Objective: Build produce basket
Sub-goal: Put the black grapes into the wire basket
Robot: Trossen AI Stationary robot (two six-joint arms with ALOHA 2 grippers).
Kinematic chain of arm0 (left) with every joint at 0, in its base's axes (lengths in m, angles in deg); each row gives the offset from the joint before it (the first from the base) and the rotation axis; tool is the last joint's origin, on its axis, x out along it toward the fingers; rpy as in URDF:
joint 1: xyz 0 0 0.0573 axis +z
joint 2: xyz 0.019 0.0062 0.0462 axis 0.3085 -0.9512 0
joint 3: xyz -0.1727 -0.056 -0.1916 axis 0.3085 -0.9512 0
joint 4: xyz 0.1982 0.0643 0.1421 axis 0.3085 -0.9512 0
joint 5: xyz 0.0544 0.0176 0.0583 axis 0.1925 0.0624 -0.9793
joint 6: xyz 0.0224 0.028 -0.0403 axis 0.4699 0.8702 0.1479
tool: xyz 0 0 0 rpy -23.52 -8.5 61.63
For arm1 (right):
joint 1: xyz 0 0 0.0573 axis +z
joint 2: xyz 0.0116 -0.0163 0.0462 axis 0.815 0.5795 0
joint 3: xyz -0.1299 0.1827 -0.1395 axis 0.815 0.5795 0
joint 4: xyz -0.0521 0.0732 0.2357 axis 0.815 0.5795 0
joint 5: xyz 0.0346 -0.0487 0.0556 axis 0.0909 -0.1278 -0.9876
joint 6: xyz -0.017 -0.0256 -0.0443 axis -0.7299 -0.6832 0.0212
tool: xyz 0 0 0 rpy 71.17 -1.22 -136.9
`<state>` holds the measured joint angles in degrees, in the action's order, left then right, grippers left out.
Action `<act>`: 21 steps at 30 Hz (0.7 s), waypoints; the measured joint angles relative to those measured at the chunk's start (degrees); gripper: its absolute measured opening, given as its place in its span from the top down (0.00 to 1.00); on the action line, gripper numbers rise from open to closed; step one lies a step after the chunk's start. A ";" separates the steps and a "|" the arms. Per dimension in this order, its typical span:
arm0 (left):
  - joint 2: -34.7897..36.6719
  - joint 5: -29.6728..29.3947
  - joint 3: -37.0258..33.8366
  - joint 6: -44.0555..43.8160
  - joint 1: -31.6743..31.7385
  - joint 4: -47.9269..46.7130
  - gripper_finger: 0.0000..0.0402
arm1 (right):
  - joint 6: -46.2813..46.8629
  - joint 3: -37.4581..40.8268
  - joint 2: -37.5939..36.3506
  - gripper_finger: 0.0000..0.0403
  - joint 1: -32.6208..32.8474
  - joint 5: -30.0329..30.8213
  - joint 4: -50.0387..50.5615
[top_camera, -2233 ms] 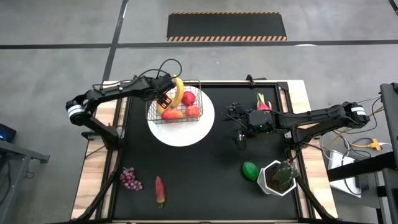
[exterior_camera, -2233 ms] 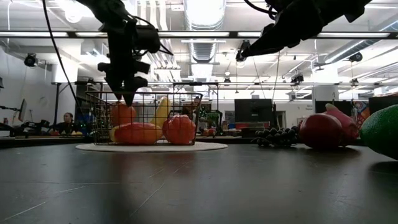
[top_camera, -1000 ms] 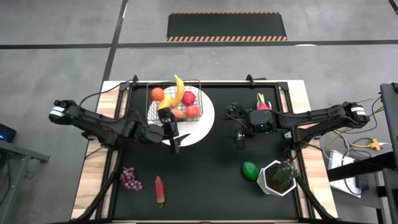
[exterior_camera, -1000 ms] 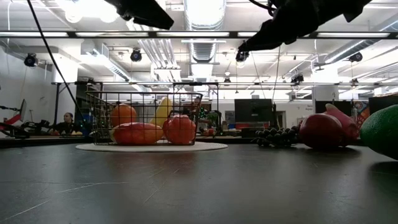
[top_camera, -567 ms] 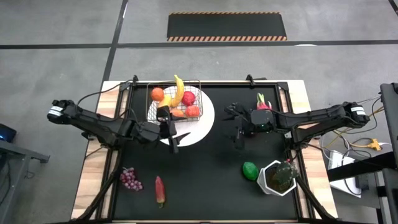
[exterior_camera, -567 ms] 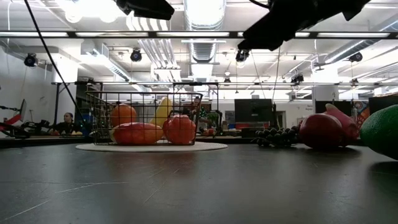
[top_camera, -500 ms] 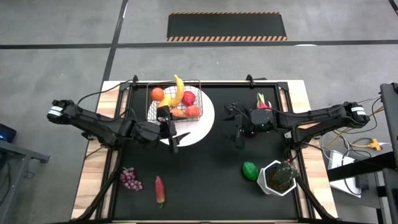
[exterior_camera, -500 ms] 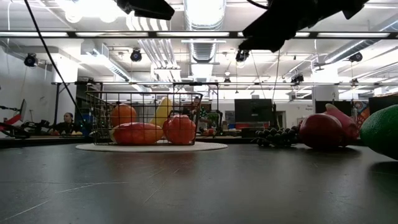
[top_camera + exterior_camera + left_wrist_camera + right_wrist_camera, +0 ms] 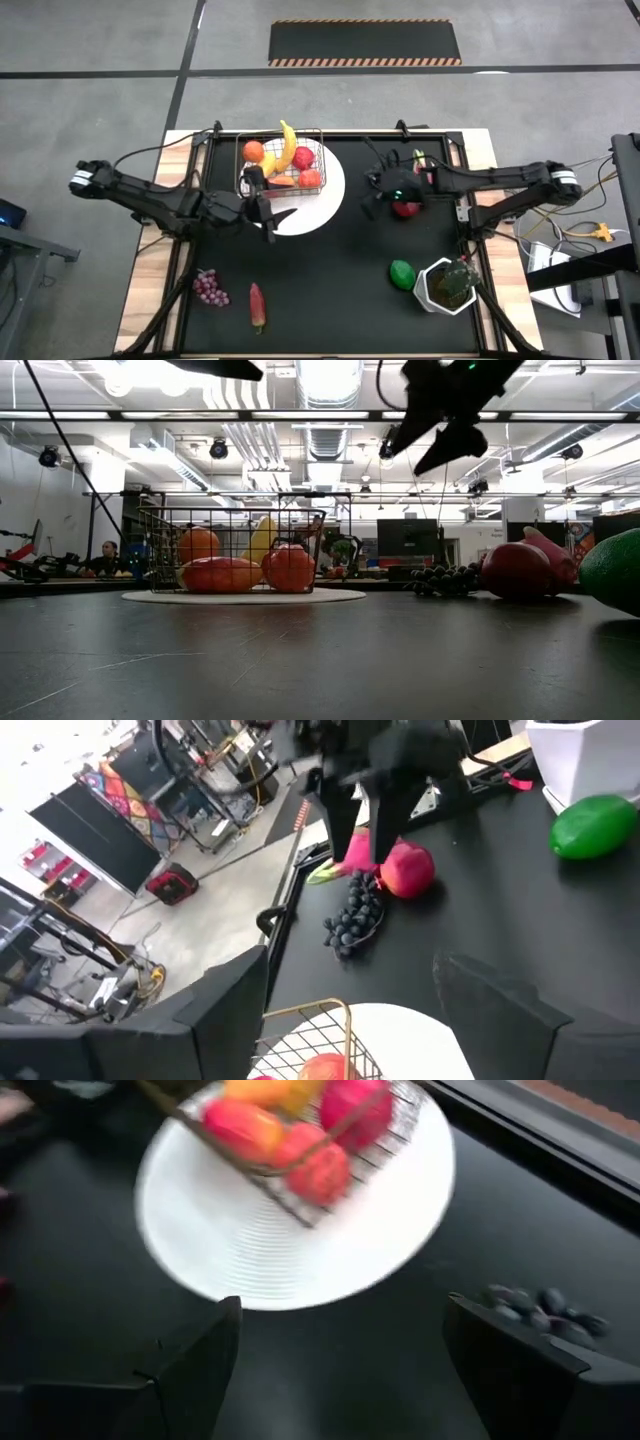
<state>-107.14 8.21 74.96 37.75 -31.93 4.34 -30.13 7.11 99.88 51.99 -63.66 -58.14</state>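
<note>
While the dark wire-grid basket (image 9: 281,164) sits on the round white plate (image 9: 318,212) at the far left, already holding fruit, my left gripper (image 9: 270,213) hovers open and empty over the plate's near edge. To the right, my right gripper (image 9: 371,201) hangs wide open, holding nothing, beside a red apple (image 9: 406,209).
</note>
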 joint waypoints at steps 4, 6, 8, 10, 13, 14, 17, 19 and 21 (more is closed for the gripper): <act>2.31 0.00 -4.31 2.39 0.02 5.68 0.34 | 0.29 -5.17 7.22 0.19 -4.22 -0.05 6.45; 3.65 -0.03 -6.41 2.63 0.04 7.43 0.34 | 0.30 -7.75 11.13 0.19 -6.99 0.01 11.84; 5.01 -0.07 -8.82 2.85 0.05 9.76 0.34 | 0.29 -9.51 14.88 0.19 -9.56 0.12 15.85; 6.02 -0.15 -10.43 4.10 0.07 11.80 0.34 | -0.25 -10.35 18.26 0.19 -11.95 0.15 16.99; 8.09 -0.32 -12.06 6.89 0.07 15.42 0.34 | -1.88 -10.84 22.74 0.19 -14.66 -0.51 17.13; 8.84 -0.36 -12.28 7.20 0.07 16.29 0.34 | -2.06 -10.86 24.06 0.19 -15.37 -0.53 17.16; 10.78 -0.48 -12.79 7.23 0.07 16.15 0.34 | -2.16 -10.90 27.57 0.19 -17.33 -0.50 17.29; 11.73 -0.48 -12.89 7.03 0.07 15.77 0.34 | -2.18 -10.88 29.55 0.19 -18.32 -0.46 17.19; 12.30 -0.50 -12.91 6.80 0.07 15.52 0.34 | -2.39 -10.87 30.99 0.19 -19.19 -0.20 17.14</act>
<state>-94.84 7.71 62.05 44.54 -31.86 19.86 -32.52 -3.76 130.87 32.80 -63.86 -41.00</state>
